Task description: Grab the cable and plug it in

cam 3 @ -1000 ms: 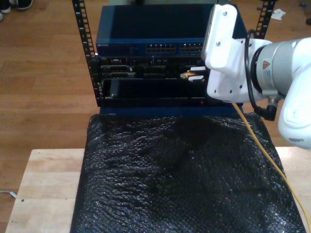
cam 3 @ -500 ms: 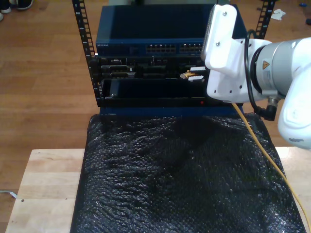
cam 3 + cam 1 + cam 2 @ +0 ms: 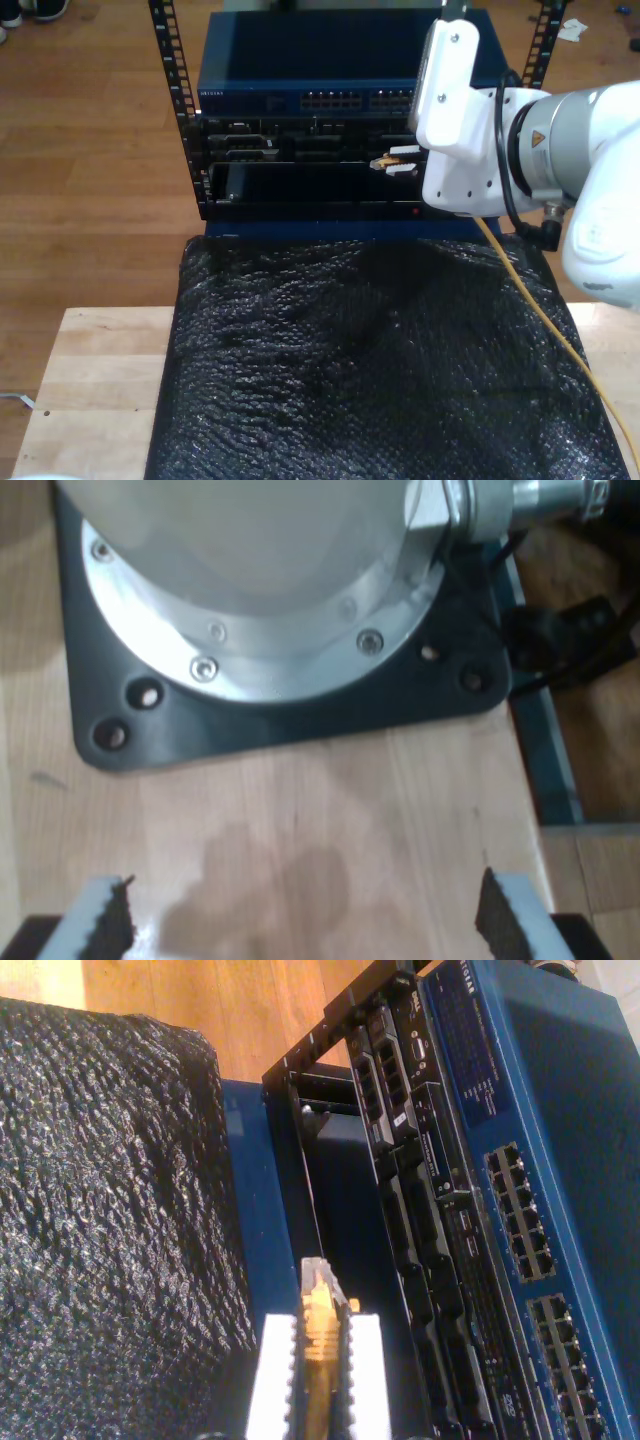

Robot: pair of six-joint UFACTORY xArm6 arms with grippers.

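cable (image 3: 320, 1320) | plug end clamped in my second gripper (image 3: 318, 1360), just before the rack (image 3: 300, 150) | my first gripper (image 3: 300, 920) spread, empty | we risk the plug skewing and jamming at the port.

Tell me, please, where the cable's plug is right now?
The plug is clamped in my second hand, at the exterior view's right, in front of the rack below the blue switch.
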